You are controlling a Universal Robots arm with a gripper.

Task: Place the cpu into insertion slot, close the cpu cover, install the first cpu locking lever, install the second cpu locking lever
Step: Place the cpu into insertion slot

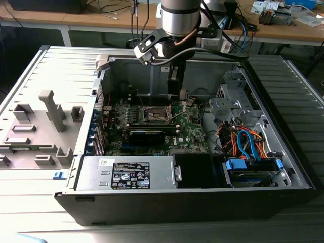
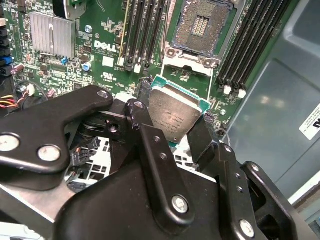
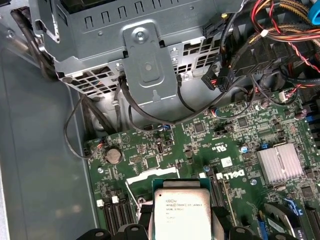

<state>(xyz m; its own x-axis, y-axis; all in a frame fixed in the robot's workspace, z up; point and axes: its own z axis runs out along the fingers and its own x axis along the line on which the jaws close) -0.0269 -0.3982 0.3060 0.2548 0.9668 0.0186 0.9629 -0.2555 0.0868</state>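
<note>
My gripper (image 2: 172,119) is shut on the cpu (image 2: 175,112), a silvery square chip with a green edge pinched between the two black fingers (image 2: 137,110). The chip is tilted and hangs above the green board, short of the insertion slot (image 2: 202,22), which lies uncovered with its dark contact field showing. The cpu cover (image 2: 189,61) appears swung open at the slot's near edge. In the first wrist view the cpu (image 3: 181,212) sits over the silver cover edge (image 3: 150,176). In the exterior view the gripper (image 1: 183,96) hovers just to the right of the slot (image 1: 158,114).
Black memory slots (image 2: 142,30) flank the socket on both sides. A finned heatsink (image 3: 280,162) stands on the board. A grey drive cage (image 3: 145,65) and loose cables (image 1: 243,139) lie close by. A long black card (image 1: 147,134) and the power supply (image 1: 126,174) sit nearer the case front.
</note>
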